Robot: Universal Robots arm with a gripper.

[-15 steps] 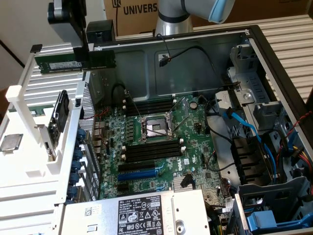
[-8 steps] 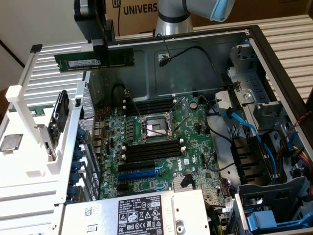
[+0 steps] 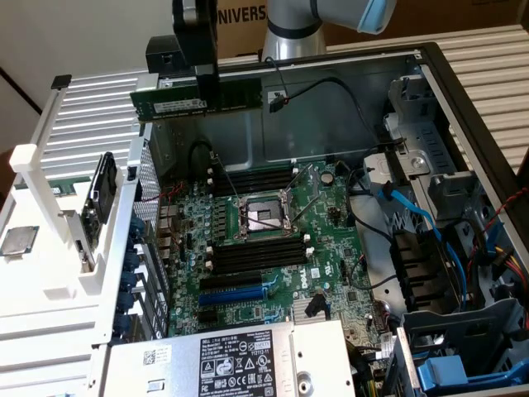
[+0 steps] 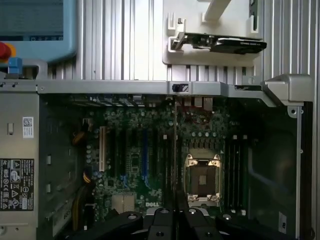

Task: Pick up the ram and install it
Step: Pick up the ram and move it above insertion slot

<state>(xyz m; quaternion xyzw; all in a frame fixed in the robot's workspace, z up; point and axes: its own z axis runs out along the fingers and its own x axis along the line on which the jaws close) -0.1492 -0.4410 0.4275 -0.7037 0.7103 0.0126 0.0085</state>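
Exterior view's left to right, for you: white rack (image 3: 50,215) outside case. Your one ram (image 3: 169,103) hangs level over case's interior; gripper (image 3: 208,87) fingers pinching it near mid-length. Open air beneath, down to motherboard (image 3: 331,248). Two banks of black memory slots (image 3: 256,252) flank one CPU socket (image 3: 260,217). One blue expansion slot (image 3: 235,291).
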